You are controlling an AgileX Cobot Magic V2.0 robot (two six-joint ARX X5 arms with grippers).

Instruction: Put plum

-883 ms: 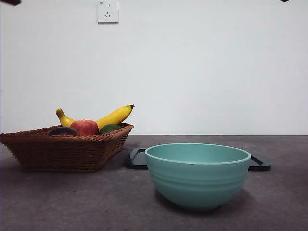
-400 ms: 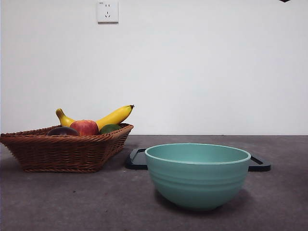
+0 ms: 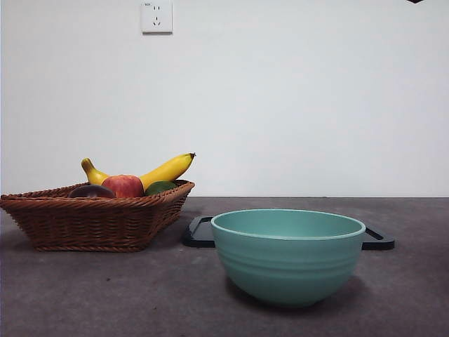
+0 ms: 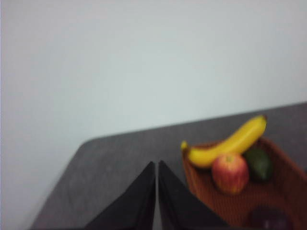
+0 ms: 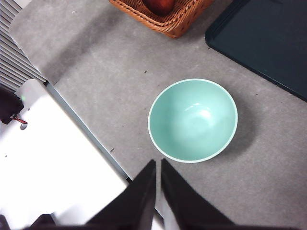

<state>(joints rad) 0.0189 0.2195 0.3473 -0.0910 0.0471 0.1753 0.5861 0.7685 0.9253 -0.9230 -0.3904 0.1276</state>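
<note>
The plum [image 3: 91, 191] is lying in the wicker basket [image 3: 98, 221] at the left of the table [image 3: 140, 295], just beside the red apple [image 3: 123, 185], with a banana [image 3: 165, 170] and a green fruit [image 3: 161, 187] behind them. A green bowl [image 3: 288, 256] is standing in front, near a dark tray [image 3: 200, 232]. The left gripper [image 4: 157, 167] is held up to the near left of the basket with jaws pressed together, gripping nothing. The right gripper [image 5: 158, 165] is held up to the near right of the bowl, its jaws closed too and empty.
</note>
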